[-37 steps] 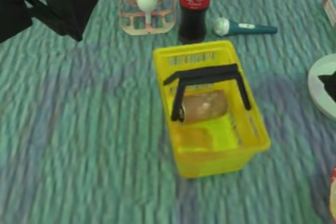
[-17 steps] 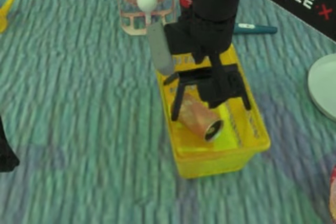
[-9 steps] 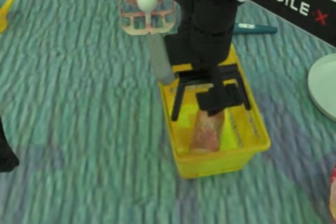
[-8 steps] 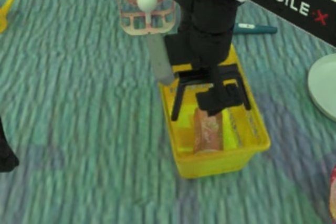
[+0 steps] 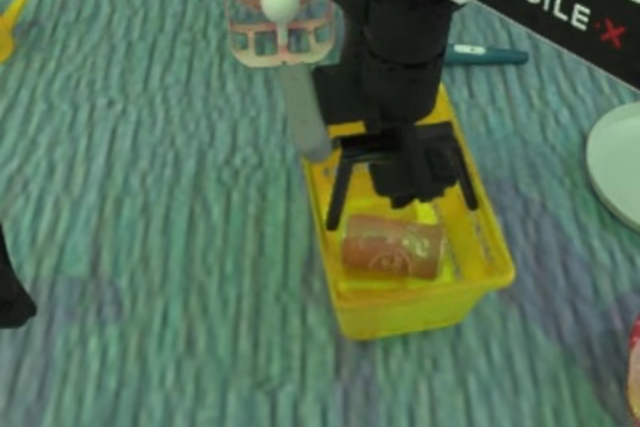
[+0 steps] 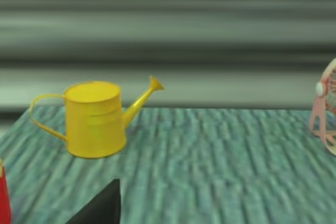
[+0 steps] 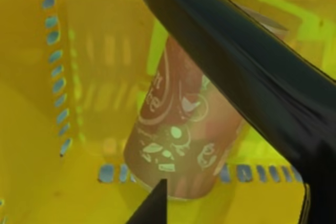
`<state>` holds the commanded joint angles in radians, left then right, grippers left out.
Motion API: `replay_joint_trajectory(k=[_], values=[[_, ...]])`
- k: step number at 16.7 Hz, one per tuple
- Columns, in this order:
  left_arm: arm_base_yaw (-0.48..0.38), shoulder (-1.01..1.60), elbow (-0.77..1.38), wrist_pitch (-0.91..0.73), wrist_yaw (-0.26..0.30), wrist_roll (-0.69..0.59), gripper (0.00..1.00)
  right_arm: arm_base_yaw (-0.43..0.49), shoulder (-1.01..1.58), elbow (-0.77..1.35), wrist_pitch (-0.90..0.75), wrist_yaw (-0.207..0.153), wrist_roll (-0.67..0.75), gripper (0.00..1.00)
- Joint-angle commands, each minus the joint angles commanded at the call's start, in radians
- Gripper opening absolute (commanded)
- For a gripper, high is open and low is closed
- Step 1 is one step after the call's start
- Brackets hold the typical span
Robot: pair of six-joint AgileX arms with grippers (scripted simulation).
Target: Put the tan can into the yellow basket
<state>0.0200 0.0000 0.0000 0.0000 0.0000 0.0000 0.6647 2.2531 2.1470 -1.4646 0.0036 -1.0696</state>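
The tan can (image 5: 392, 247) lies on its side across the floor of the yellow basket (image 5: 400, 319), apart from any finger. My right gripper (image 5: 410, 185) hangs open just above the basket, beside its raised black handles (image 5: 345, 162), with the can below it. In the right wrist view the can (image 7: 178, 129) rests against the slotted yellow wall (image 7: 31, 129), and one dark fingertip (image 7: 155, 205) points at it without touching. My left arm (image 5: 10, 292) is parked at the table's left edge.
A pink fan (image 5: 278, 2) stands behind the basket. A teal-handled microphone (image 5: 490, 54) lies at the back right and a white plate (image 5: 615, 162) at the right edge. A yellow watering can (image 6: 94, 119) stands at the far left.
The can has turned from lengthwise to crosswise on the basket's floor. The right arm has barely moved; the left arm is still.
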Motion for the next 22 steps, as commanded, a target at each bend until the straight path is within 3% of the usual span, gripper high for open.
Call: replay_joint_trajectory(k=[7,22], values=[[0.0,0.0,0.0,0.0,0.0,0.0,1.0,0.0,0.0,0.0,0.0,0.0,0.0,0.02],[0.0,0.0,0.0,0.0,0.0,0.0,1.0,0.0,0.0,0.0,0.0,0.0,0.0,0.0]])
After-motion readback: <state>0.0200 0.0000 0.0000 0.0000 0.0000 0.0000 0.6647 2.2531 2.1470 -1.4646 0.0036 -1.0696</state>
